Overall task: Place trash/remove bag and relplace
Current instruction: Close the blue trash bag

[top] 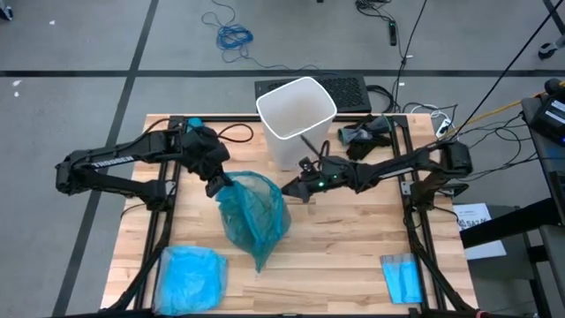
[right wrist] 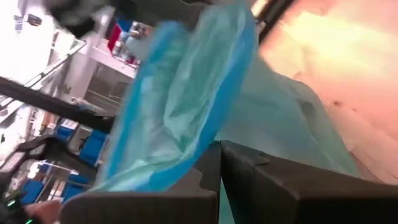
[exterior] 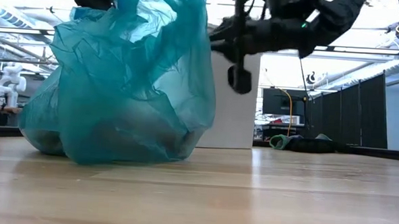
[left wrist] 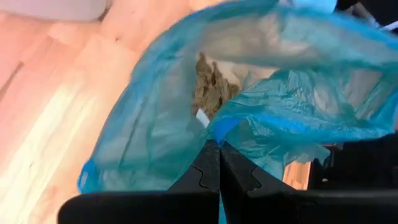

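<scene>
The teal bag [top: 254, 212] stands on the table in front of the white bin [top: 296, 119], its mouth held up and its bulging bottom [exterior: 110, 138] resting on the wood. Brown and white trash [left wrist: 210, 90] lies inside it. My left gripper [top: 217, 186] is shut on the mouth's left side. My right gripper [top: 290, 187] is shut on its right side. In the low view the bag's top runs out of the picture. My left gripper pinches the bag's rim [left wrist: 221, 126] on the mouth's left side between its two shut fingers, slanting down from the table's left. The plastic hangs slack below. My right gripper pinches the rim [right wrist: 194, 144] on the mouth's right side, reaching about level from the table's right; how many layers, I cannot tell.
A paler sky-blue plastic bag [top: 190, 278] lies at the near left corner and a small folded blue sheet [top: 402, 278] at the near right. The bin stands upright close behind the bag. Dark gear [top: 369, 134] and cables sit at the far right.
</scene>
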Controlling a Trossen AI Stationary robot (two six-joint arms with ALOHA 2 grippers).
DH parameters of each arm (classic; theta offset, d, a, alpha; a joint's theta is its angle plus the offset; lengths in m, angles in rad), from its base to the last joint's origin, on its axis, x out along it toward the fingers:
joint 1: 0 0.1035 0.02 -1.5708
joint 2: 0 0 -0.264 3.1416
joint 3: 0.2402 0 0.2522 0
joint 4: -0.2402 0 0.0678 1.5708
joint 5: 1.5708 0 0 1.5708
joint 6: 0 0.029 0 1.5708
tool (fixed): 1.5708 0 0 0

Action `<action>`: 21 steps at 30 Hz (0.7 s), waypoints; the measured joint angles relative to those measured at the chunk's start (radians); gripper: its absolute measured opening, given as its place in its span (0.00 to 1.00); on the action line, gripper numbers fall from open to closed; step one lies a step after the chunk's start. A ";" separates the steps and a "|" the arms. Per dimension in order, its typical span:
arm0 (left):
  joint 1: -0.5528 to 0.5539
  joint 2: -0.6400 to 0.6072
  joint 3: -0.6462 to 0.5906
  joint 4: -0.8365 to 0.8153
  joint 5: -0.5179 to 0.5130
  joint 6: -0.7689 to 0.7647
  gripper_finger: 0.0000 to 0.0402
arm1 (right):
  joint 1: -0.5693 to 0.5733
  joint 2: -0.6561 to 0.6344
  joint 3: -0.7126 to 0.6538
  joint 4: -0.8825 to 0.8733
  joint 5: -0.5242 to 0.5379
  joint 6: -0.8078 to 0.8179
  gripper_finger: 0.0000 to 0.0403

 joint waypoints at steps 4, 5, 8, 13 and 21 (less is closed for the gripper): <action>-0.003 0.031 0.000 0.011 0.009 0.000 0.00 | -0.005 0.062 0.100 0.029 -0.085 -0.033 0.00; -0.005 0.043 0.000 0.015 0.013 0.000 0.00 | -0.006 0.072 0.132 0.033 -0.110 -0.050 0.00; -0.010 0.079 0.000 0.052 0.030 0.004 0.00 | -0.007 0.111 0.226 -0.005 -0.171 -0.111 0.00; -0.032 0.157 0.000 0.166 0.034 0.003 0.00 | -0.006 0.158 0.395 -0.215 -0.274 -0.234 0.00; -0.080 0.246 0.000 0.299 0.053 0.000 0.00 | 0.016 0.247 0.444 -0.286 -0.370 -0.234 0.00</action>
